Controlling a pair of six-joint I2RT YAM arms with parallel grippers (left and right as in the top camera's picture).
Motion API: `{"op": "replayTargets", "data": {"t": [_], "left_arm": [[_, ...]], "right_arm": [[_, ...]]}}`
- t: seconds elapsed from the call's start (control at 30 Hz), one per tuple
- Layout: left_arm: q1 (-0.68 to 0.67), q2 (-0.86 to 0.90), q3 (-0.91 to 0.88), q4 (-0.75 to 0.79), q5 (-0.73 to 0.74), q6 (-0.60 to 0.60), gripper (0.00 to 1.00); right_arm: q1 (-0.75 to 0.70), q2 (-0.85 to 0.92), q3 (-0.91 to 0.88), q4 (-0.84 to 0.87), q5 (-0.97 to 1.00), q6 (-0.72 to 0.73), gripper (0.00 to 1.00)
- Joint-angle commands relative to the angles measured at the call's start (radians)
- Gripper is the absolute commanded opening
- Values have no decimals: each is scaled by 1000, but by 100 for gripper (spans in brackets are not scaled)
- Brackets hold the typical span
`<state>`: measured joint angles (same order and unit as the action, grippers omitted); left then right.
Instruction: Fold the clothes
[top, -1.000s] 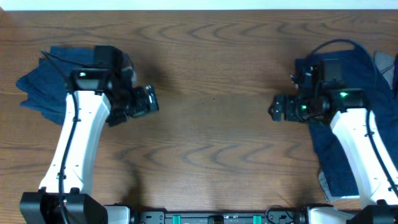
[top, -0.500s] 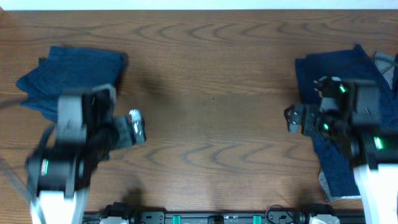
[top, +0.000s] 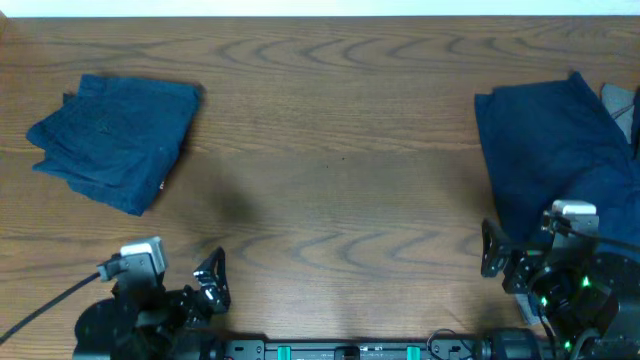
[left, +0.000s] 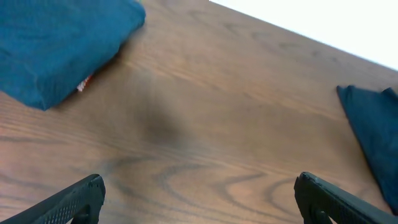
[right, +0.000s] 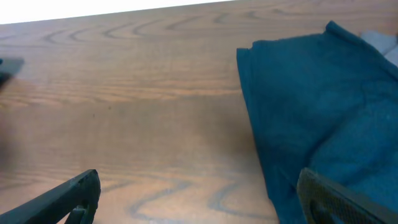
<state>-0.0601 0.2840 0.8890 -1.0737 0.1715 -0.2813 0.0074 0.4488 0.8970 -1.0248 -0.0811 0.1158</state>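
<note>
A folded dark navy garment (top: 112, 140) lies at the far left of the wooden table; it also shows in the left wrist view (left: 56, 43). A larger unfolded navy garment (top: 545, 160) lies spread at the right edge, also in the right wrist view (right: 317, 106). My left gripper (top: 210, 285) is pulled back to the front left edge, open and empty, its fingers wide apart (left: 198, 199). My right gripper (top: 495, 260) is at the front right, open and empty (right: 199, 196), its right finger over the edge of the unfolded garment.
A bit of grey cloth (top: 620, 100) peeks out at the far right beside the unfolded garment. The wooden table (top: 330, 170) runs between the two garments. A white wall strip borders the far edge.
Both arms have drawn back from the garments toward the front edge of the table. The folded garment at left is now fully uncovered.
</note>
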Motion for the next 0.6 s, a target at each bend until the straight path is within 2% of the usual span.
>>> {"op": "replayTargets", "data": {"t": [0.0,0.33,0.57], "left_arm": [[2,-12,-5,1,-16,-8,98],[2,-12,-5,1,-16,-8,98],[2,-12,-5,1,-16,-8,98]], "right_arm": [[-6,-7,-9,-32,6,-17,99],[-6,-7,-9,-165,6,-16,99],[-8,-23,-9,-163,6,-17,99]]}}
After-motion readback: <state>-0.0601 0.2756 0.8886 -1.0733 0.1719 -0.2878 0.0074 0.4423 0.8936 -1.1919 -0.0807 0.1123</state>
